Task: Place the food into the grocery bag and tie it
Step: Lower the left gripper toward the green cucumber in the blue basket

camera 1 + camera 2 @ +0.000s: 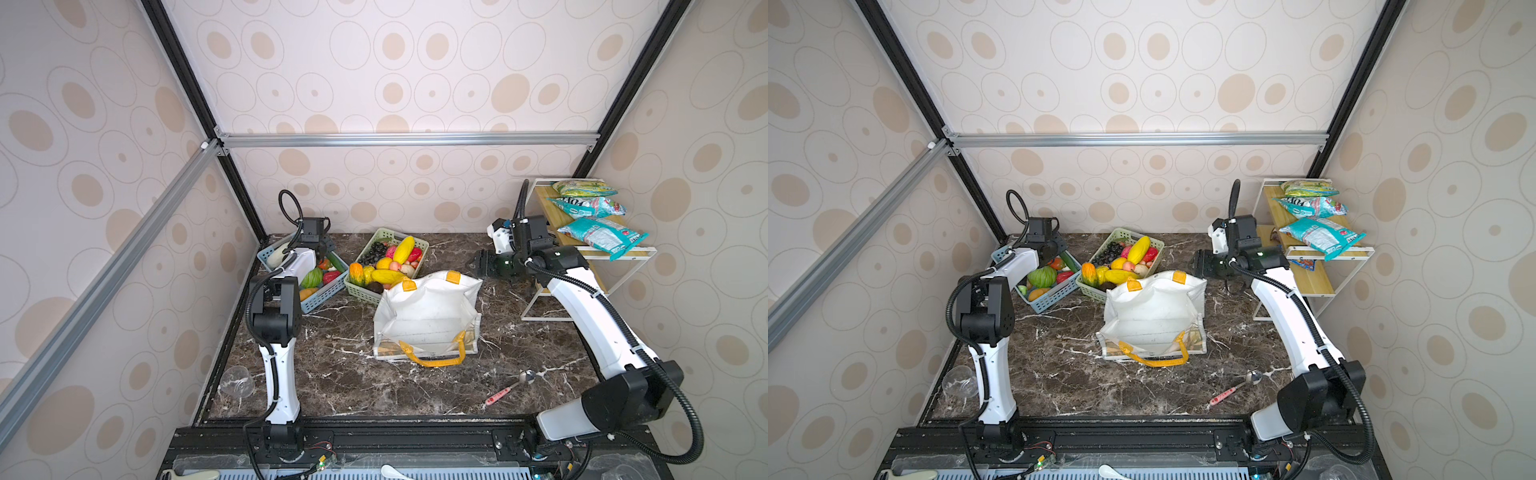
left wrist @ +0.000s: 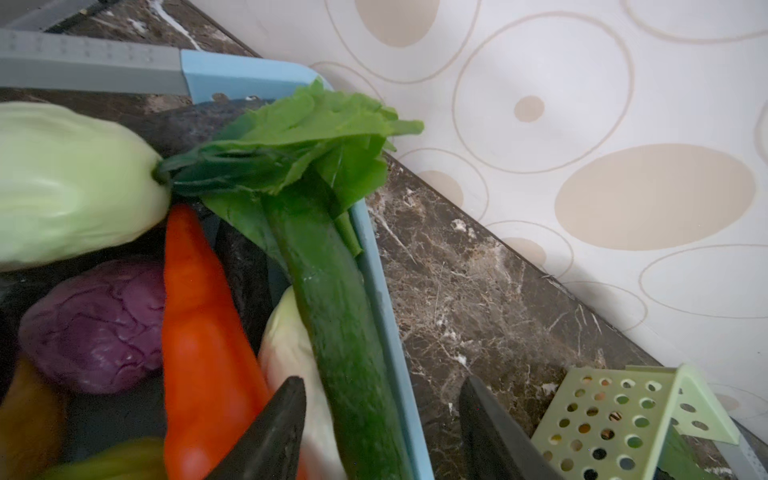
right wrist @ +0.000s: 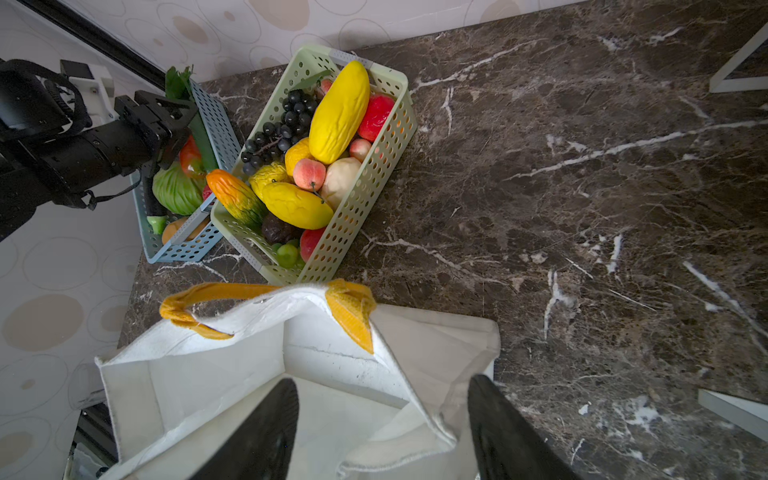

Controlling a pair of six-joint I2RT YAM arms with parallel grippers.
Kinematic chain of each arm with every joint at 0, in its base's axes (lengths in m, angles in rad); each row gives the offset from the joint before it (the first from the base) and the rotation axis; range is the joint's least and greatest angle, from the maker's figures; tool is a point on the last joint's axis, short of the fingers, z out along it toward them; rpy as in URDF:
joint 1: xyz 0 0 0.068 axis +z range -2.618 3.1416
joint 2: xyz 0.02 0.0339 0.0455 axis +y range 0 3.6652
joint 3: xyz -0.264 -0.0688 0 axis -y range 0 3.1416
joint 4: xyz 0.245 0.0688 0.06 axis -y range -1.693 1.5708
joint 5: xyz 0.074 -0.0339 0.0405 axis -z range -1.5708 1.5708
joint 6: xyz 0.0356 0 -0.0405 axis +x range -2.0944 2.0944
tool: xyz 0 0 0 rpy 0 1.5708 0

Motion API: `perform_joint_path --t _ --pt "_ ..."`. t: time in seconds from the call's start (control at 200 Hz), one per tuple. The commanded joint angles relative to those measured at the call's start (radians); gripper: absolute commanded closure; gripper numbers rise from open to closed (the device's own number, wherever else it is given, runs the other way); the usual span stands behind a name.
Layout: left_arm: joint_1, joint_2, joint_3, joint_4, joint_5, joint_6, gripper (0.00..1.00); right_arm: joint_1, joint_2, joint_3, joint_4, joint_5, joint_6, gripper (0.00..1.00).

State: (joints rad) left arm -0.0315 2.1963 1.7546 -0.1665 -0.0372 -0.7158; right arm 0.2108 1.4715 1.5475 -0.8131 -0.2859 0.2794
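Hovering over the blue basket [image 2: 382,291], the left gripper [image 2: 382,386] stands open and empty; the cucumber [image 2: 332,316] lies between its jaws, long axis running straight ahead, with the carrot [image 2: 199,316] parallel just outside one finger [image 2: 270,432]. Farther off, the grocery bag [image 1: 428,316] gapes under the right gripper [image 3: 384,386], also open and empty, the nearer arm for holding it.

I record the left arm [image 1: 284,386] and right arm [image 1: 594,320]: white link shells, black joint housings. Black corrugated conduit [image 1: 698,428] runs along each. The left end effector [image 2: 380,386] and right end effector [image 3: 384,384]: matte black tapered fingers [image 3: 266,432].
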Motion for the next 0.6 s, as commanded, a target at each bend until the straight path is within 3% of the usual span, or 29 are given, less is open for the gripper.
perform_joint_path --t 0.0,0.595 --pt "0.012 0.032 0.048 -0.002 0.032 -0.013 0.41 -0.004 0.006 0.037 -0.008 0.01 -0.003 0.32" --pt "0.048 0.121 0.099 0.02 0.137 -0.029 0.4 -0.002 0.01 0.043 -0.015 0.012 -0.003 0.33"
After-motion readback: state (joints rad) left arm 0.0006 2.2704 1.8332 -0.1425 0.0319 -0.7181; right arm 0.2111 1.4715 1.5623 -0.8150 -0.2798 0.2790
